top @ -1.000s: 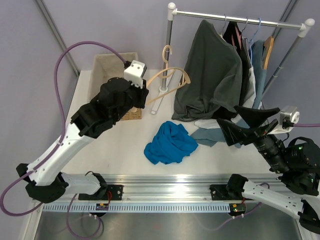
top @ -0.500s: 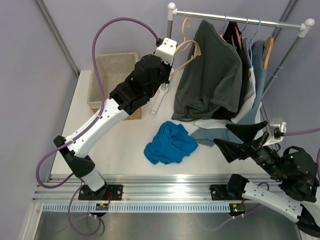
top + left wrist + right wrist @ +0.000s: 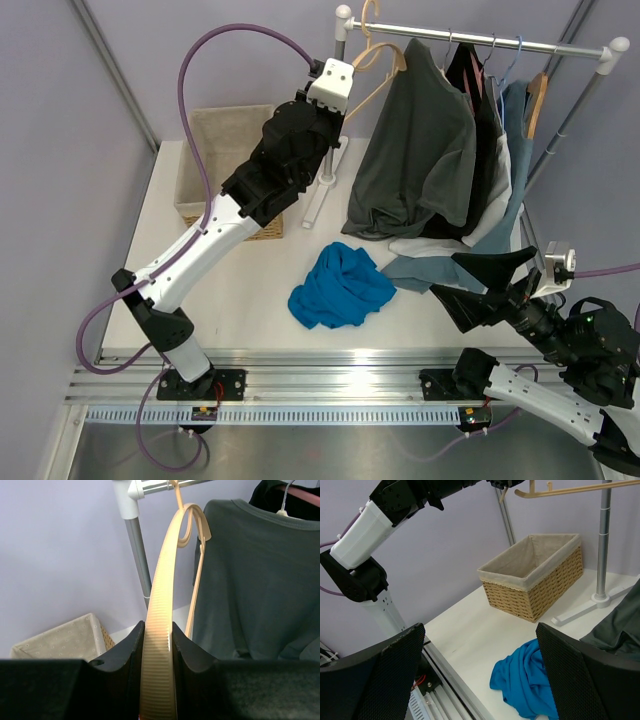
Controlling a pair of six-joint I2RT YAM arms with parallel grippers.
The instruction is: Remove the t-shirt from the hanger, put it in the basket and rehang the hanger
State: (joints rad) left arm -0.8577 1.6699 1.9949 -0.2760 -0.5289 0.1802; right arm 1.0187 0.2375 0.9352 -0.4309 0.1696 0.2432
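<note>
The blue t-shirt [image 3: 342,287] lies crumpled in a heap on the white tabletop [image 3: 250,290], in front of the clothes rack [image 3: 430,33] and below its left half, off any hanger. It touches neither arm.

The bare wooden hanger [image 3: 385,62] is up at the left end of the rack's rail, just beside the rack's upright post. Its hook reaches the rail there, but I cannot tell whether it rests on the bar. In the left wrist view the left fingers [image 3: 131,647] are closed on one ribbed arm of the hanger, one on each side, pinching it, and the hanger rises from them toward the rail.

Just right of the hanger, a dark grey shirt [image 3: 420,150] hangs from the rack, and more garments are bunched further right along the rail.

The right fingers [image 3: 395,675] are spread wide with nothing between them. They hover high in front of the rack's right half, well above the hems of the hanging clothes, apart from the t-shirt.

A lined wicker basket [image 3: 215,140] stands on the tabletop left of the rack's post, partly hidden by the left arm.
</note>
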